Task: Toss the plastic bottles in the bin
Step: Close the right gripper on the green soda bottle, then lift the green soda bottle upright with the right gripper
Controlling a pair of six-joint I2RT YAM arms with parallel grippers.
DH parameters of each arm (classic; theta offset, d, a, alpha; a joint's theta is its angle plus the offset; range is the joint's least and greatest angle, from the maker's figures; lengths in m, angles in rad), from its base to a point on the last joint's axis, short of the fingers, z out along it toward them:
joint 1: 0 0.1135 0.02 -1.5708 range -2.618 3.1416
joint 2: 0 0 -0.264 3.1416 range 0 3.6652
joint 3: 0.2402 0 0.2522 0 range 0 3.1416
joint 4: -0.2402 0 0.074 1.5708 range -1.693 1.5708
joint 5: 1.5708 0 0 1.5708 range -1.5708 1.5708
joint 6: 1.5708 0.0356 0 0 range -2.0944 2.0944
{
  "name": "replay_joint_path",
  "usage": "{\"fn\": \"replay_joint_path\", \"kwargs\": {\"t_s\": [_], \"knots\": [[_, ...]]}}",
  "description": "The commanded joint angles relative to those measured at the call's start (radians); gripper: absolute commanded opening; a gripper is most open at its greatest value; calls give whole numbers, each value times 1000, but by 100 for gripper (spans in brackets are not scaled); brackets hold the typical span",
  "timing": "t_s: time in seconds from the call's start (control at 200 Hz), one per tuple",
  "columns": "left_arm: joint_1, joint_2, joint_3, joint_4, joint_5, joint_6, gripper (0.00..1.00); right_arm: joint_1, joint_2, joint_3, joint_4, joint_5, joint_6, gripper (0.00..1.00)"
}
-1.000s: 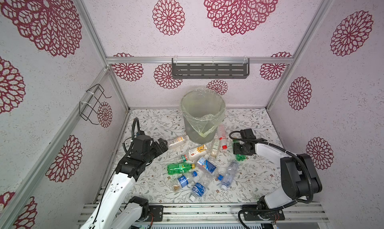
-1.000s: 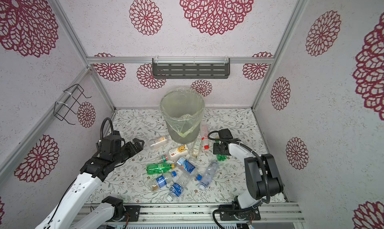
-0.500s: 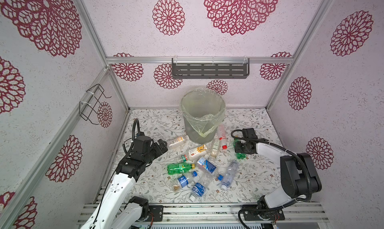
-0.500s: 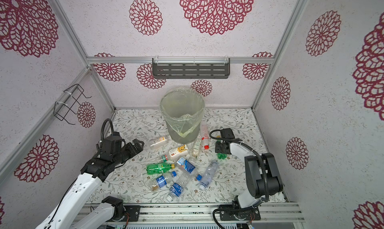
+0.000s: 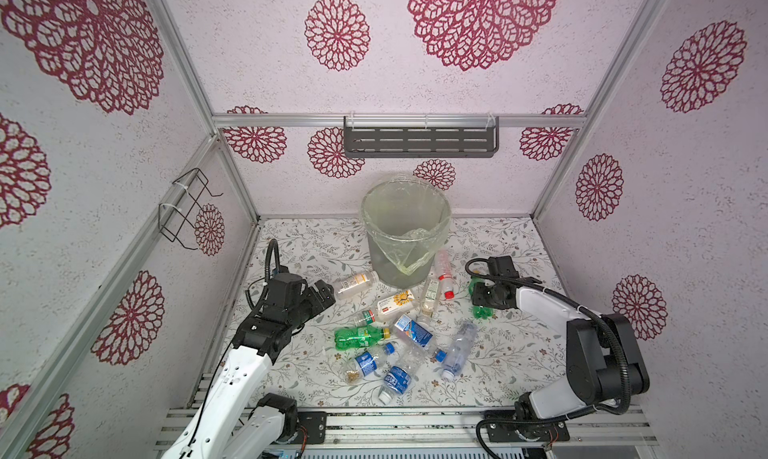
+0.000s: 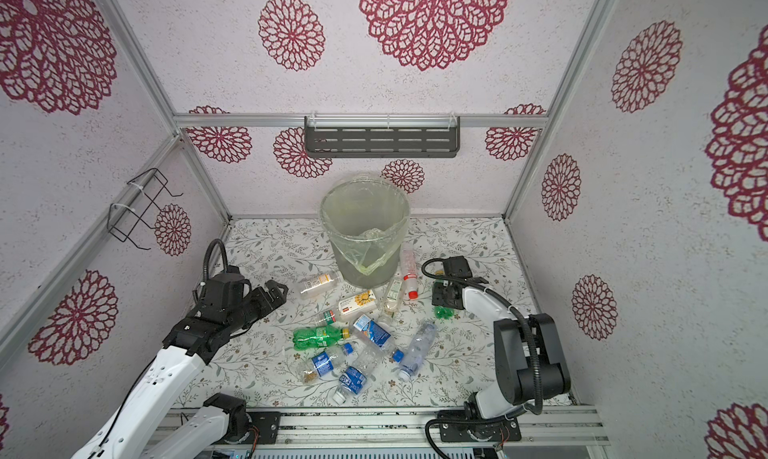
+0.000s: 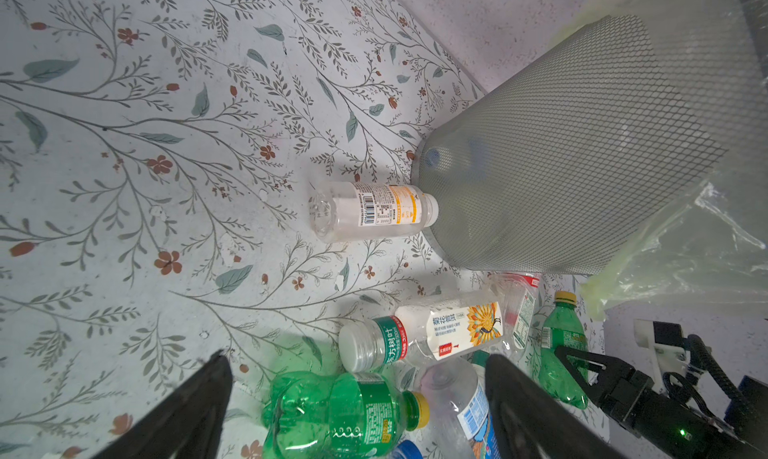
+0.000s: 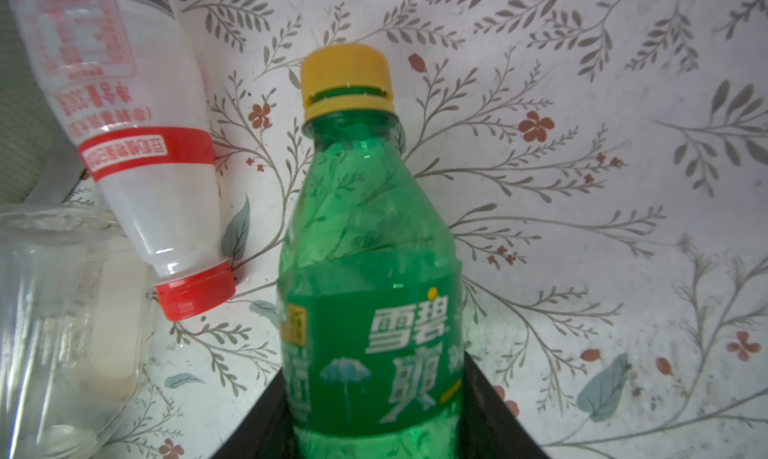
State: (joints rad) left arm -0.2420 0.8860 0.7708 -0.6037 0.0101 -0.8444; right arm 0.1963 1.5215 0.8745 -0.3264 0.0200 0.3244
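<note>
Roughly eleven plastic bottles (image 5: 413,332): lying loose on the floral table (image 5: 316,245), scattered across its middle in front of the bin (image 5: 382,257).
Left gripper (image 5: 326,294): hovers over the table's left side, jaws spread wide with nothing between them.
Clear bottle with an orange-and-white label (image 5: 353,281): on its side just past the left gripper, cap end against the bin's base.
Middle heap: a sunflower-label bottle (image 5: 395,303), a green bottle with a yellow cap (image 5: 359,337) and several blue-labelled bottles (image 5: 365,363), touching or overlapping.
Bin: upright at the back centre, grey mesh lined with a yellowish bag. Faint blue shapes show low through the mesh in the left wrist view, probably bottles already inside.
Red-capped white bottle (image 8: 141,178): lying beside the bin's right flank.
Sprite bottle (image 8: 365,236): green, on the table at the right edge of the scatter, with the red cap just beside it.
Right gripper (image 5: 478,299): down on the Sprite bottle, jaws set against both sides of its label.
Step in hand: grasping the Sprite bottle, which looks not yet lifted.
Next move: it calls for a firm hold, a turn to stand the bottle upright on the table right of the bin, then release. The thin plastic may slip or crumple, and the red-capped neighbour sits close enough to be nudged.
</note>
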Motion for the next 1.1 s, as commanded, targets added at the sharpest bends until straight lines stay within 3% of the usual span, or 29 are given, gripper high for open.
{"fn": "replay_joint_path", "kwargs": {"t_s": [0.0,1.096], "knots": [[7,2,-10,15,2,-9,97,-5,-49,24,-24,-28,42,49],[16,24,-48,113,54,-54,97,-5,-365,-37,49,-236,191,48]]}}
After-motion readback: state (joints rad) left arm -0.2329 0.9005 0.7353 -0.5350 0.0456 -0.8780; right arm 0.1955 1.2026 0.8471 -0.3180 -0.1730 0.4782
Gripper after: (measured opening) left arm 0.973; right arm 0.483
